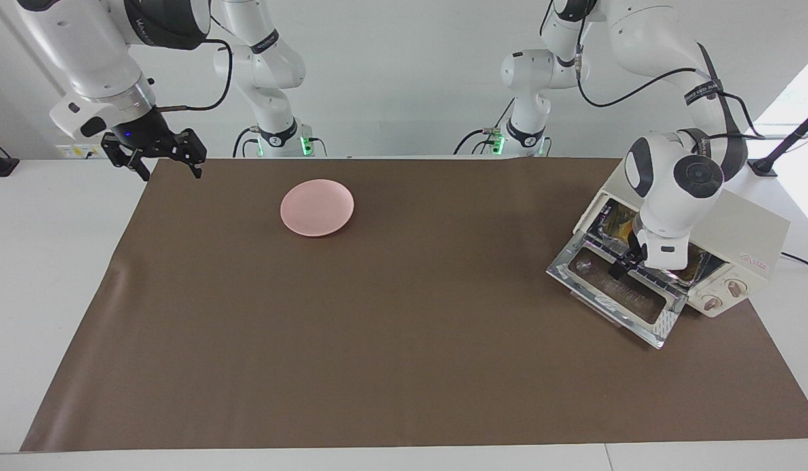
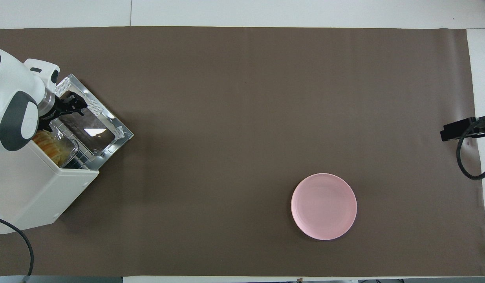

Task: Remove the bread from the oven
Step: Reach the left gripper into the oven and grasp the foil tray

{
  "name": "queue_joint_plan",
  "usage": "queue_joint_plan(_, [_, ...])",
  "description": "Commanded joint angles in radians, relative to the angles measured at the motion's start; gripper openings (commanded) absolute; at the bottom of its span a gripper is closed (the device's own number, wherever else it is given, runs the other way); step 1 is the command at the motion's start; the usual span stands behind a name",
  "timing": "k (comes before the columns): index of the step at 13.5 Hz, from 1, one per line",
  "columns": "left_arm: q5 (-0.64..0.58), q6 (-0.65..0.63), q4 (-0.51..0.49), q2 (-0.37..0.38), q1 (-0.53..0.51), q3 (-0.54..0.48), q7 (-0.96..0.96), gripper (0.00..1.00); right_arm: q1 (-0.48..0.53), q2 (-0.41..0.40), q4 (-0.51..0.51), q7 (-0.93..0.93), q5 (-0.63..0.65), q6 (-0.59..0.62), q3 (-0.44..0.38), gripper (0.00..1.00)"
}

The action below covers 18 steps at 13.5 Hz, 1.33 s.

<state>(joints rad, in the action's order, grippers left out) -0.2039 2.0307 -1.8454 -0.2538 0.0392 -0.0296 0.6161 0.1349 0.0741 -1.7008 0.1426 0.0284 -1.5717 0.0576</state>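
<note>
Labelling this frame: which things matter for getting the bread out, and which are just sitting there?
In the job:
- bread, in the oven
- oven, door down
- left claw, over the open door

Just there:
- pink plate
- right claw, waiting
- brown mat

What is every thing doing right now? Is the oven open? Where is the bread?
oven: door dropped open.
bread: inside the oven, in the foil tray.
pink plate: bare, on the brown mat.
left gripper: over the open door, holding nothing.
right gripper: waiting, open, over the mat's corner.
</note>
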Motion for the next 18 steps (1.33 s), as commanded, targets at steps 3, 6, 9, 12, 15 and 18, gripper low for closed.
queue_joint_plan(3, [-0.02,0.079,-0.081,0.022,-0.01,0.005,0.047,0.61,0.009,0.013,-0.014,0.015,0.002,0.009,0.008,1.0])
queue_joint_plan(6, [-0.022,0.091,-0.094,0.022,-0.01,0.005,0.037,0.0,0.009,0.015,-0.014,0.015,0.002,0.009,0.008,1.0])
queue_joint_plan(9, [-0.031,0.091,-0.054,0.001,0.007,0.008,0.019,0.0,0.009,0.013,-0.014,0.015,0.002,0.009,0.008,1.0])
queue_joint_plan(12, [-0.008,0.092,0.059,-0.045,0.092,0.014,0.01,0.0,0.009,0.013,-0.014,0.015,0.002,0.009,0.008,1.0])
queue_joint_plan(15, [0.024,0.044,0.243,-0.155,0.201,0.025,0.001,0.0,0.009,0.013,-0.014,0.015,0.002,0.009,0.008,1.0])
queue_joint_plan(18, [0.044,-0.013,0.4,-0.263,0.353,0.042,-0.044,0.0,0.009,0.013,-0.014,0.015,0.002,0.009,0.008,1.0])
